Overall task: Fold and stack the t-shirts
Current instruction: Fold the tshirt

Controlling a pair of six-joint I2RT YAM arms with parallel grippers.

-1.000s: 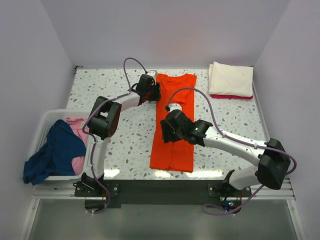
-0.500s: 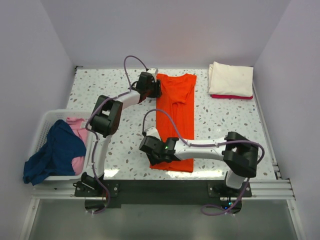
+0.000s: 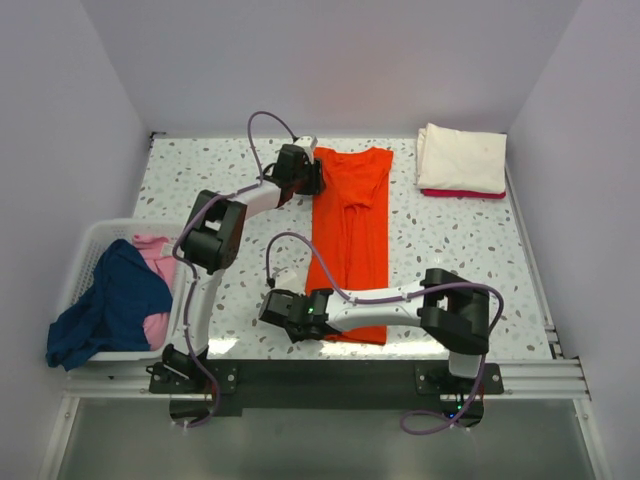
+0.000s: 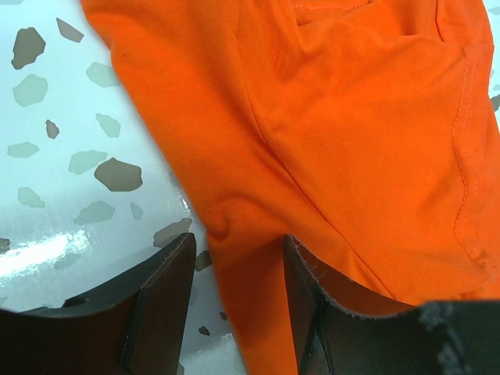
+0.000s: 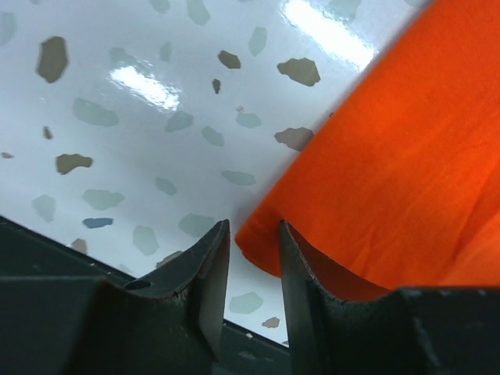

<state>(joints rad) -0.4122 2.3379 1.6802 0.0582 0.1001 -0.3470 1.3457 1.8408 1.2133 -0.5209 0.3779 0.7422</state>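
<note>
A bright orange t-shirt [image 3: 350,240] lies folded into a long strip down the middle of the table. My left gripper [image 3: 312,180] is at its far left edge. In the left wrist view the gripper [image 4: 234,293] is open with the orange t-shirt's edge [image 4: 328,133] between the jaws. My right gripper [image 3: 283,312] is at the shirt's near left corner. In the right wrist view the gripper [image 5: 251,266] is open, with the corner of the orange t-shirt [image 5: 391,187] between the jaws. A folded cream-white t-shirt [image 3: 462,158] lies on a red t-shirt [image 3: 460,193] at the back right.
A white slatted basket [image 3: 95,232] stands at the left edge and holds a navy blue t-shirt [image 3: 110,305] and a pink t-shirt [image 3: 152,255]. The table's near edge [image 3: 400,350] runs close to the right gripper. Walls close in the left, back and right sides.
My right arm swung from the middle of the orange shirt down and left to its near left corner. The left arm and the shirts have stayed put.
</note>
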